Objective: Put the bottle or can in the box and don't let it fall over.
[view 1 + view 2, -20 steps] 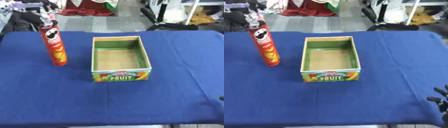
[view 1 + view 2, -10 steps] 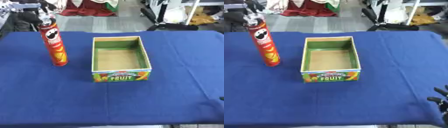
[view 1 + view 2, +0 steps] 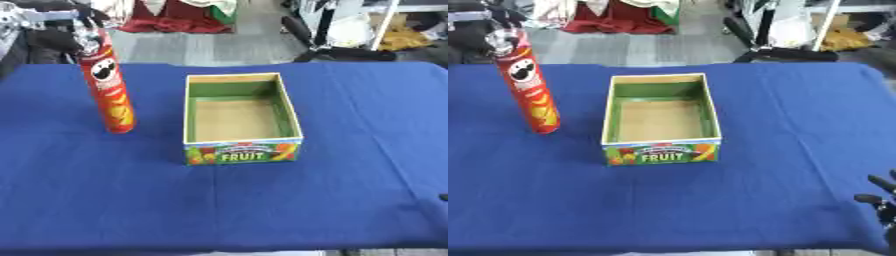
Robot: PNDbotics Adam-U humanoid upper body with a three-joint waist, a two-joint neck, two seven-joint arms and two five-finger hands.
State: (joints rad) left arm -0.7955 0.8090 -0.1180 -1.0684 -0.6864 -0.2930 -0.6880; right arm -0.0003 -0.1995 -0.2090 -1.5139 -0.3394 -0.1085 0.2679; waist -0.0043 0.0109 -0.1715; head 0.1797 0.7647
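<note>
Left: red can (image 3: 108, 87), a tall tube with a face logo, upright on the blue counter (image 3: 105, 200), near the far left edge, well apart from the box. Its top is blurred.

Centre: open cardboard box (image 3: 241, 120), green inner walls, brown floor, "FRUIT" label on the near face; nothing shows inside it.

Right: right robot hand (image 3: 880, 197), lower right corner of the right eye view, dark fingers raised and relaxed, holding nothing.

Left robot hand: at the top left, by the can's top.
</note>
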